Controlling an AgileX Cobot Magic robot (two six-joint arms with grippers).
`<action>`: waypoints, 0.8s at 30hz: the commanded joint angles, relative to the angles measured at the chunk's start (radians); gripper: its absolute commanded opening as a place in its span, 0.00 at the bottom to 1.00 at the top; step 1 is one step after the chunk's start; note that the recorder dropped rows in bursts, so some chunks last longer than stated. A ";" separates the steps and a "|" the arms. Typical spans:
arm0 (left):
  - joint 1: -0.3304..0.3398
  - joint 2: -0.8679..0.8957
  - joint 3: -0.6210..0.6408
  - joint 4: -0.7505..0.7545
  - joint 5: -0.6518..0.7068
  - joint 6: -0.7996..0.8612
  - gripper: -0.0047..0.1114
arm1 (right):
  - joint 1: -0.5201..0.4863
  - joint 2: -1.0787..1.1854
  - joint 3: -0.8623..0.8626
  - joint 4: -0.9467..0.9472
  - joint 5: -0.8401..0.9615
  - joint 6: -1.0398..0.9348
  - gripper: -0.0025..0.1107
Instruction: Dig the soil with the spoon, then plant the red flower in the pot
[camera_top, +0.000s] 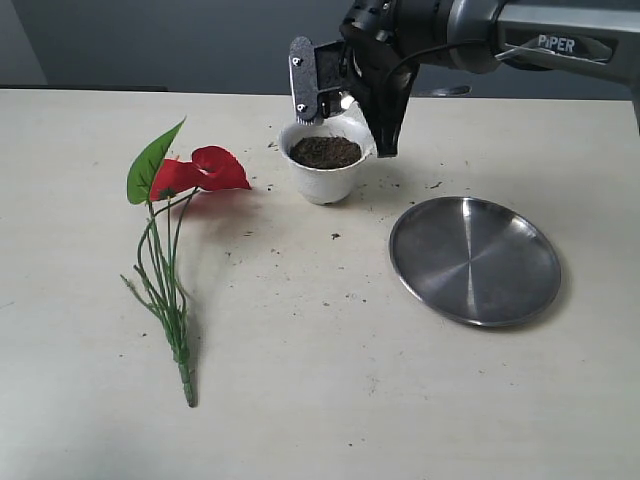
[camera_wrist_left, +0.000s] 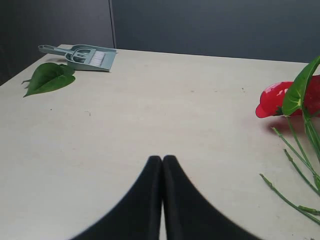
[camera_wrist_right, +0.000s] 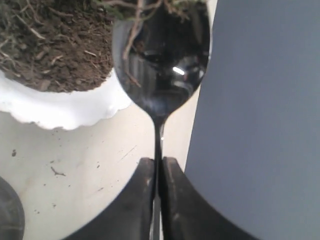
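Right gripper (camera_wrist_right: 160, 167) pinched tight on the thin handle of the spoon (camera_wrist_right: 162, 65), fingers together with only the handle between them; spoon bowl stands over the scalloped rim of the pot (camera_top: 325, 180), its tip at the edge of the soil (camera_wrist_right: 50, 45), with a few fibres lying across the tip; whether the tip is sunk in or only touching cannot be told. Soil fills the pot nearly to the rim; no hole visible in it, so I judge digging as barely begun. Left gripper (camera_wrist_left: 162, 162) shut on nothing, fingers pressed together, low over bare table; red flower (camera_top: 205, 170) lies flat on the table left of the pot, blooms toward the pot, stems trailing away, not touching it. Steel plate (camera_top: 475, 260) to the right of the pot, bare; crumbs are scattered on the table around the pot. Risks, as judged: the soil is nearly up to the rim, so any levering stroke near the rim would push more over the edge; the pot looks light and nothing steadies it, so a sideways push from the spoon could slide or tip it; the slim handle could swivel in the pinch under load; too shallow a hole would leave the long stems unsupported.
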 joint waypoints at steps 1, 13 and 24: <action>-0.007 -0.004 0.005 -0.009 -0.007 0.000 0.04 | -0.005 -0.002 -0.006 0.026 -0.005 -0.004 0.02; -0.007 -0.004 0.005 -0.009 -0.007 0.000 0.04 | -0.014 -0.002 -0.006 0.110 -0.056 0.791 0.02; -0.007 -0.004 0.005 -0.009 -0.007 0.000 0.04 | -0.083 -0.002 -0.131 0.417 0.044 0.903 0.02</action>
